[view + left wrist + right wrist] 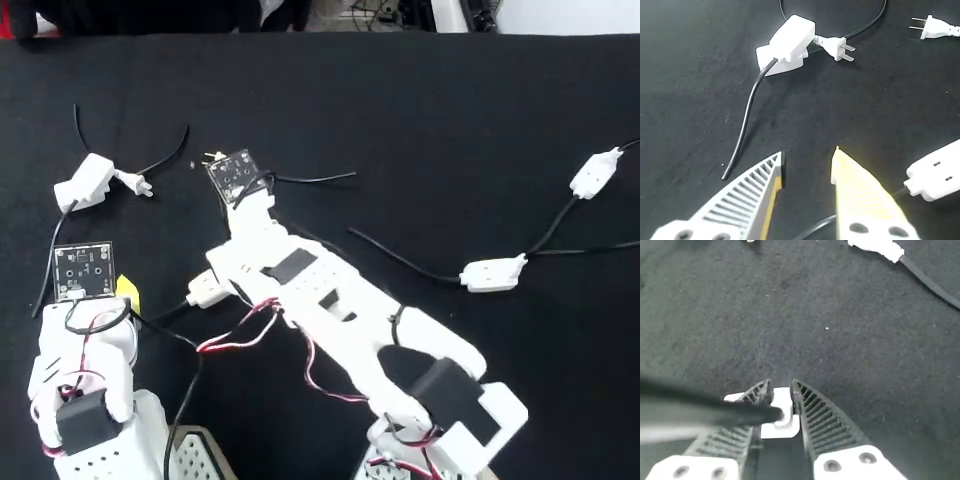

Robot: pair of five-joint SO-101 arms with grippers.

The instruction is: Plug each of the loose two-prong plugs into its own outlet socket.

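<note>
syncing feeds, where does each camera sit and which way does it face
High view: fixed above the table, looking down; left arm and right arm show.
Left wrist view: on that arm, looking past the open left end effector at an outlet socket.
Right wrist view: on that arm, looking past the right end effector, shut on a plug.
Shared: high and left wrist views both show that outlet socket.

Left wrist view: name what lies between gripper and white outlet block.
In that view, bare black cloth from left gripper to outlet block; its cord runs alongside.
</note>
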